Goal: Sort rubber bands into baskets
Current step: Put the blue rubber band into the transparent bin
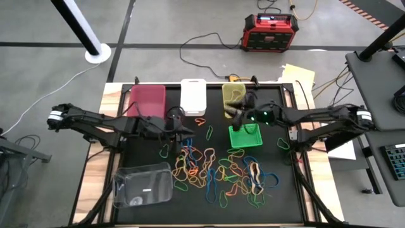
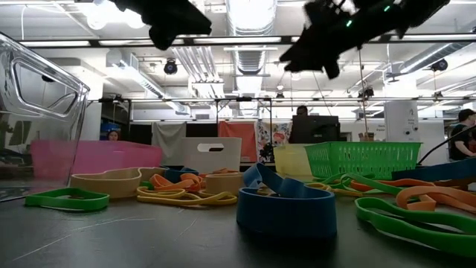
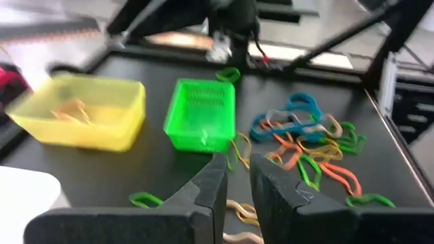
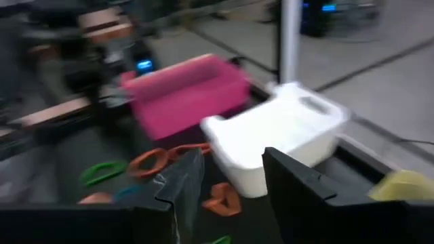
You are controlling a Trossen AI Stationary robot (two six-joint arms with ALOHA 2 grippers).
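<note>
Right now, closest to the low camera, a blue rubber band (image 2: 286, 208) is curling up on its edge on the black mat (image 1: 158, 152), with a green rubber band (image 2: 67, 199) lying flat off to one side. From above, the rubber bands (image 1: 218, 174) are spreading in a loose tangle of orange, yellow, green and blue across the middle of the mat. The clear basket (image 1: 144, 185) is sitting on the side of my left arm, beside that heap and apart from it.

Farther in, my left claw (image 1: 185, 130) is hanging over the mat at the edge of the tangle, just short of the white basket (image 1: 193, 95). I cannot tell whether it is gripping anything.

My right claw (image 1: 237, 113) is hovering on the other side, over the gap between the green mesh basket (image 1: 245, 138) and the yellow-green basket (image 1: 229, 92). It is standing wide apart, and nothing is showing between its two dark pads in my right wrist view. An orange rubber band (image 1: 200, 120) is lying alone on the mat between my two claws, close to the white basket.

Behind my claws, the pink basket (image 1: 147, 99), the white one and the yellow-green one are lining up in a row along the far edge of the mat. A few pale strands are resting inside the yellow-green one.

Beyond the table, a red-black box (image 1: 269, 31) is sitting on the grey floor with cables running from it.
</note>
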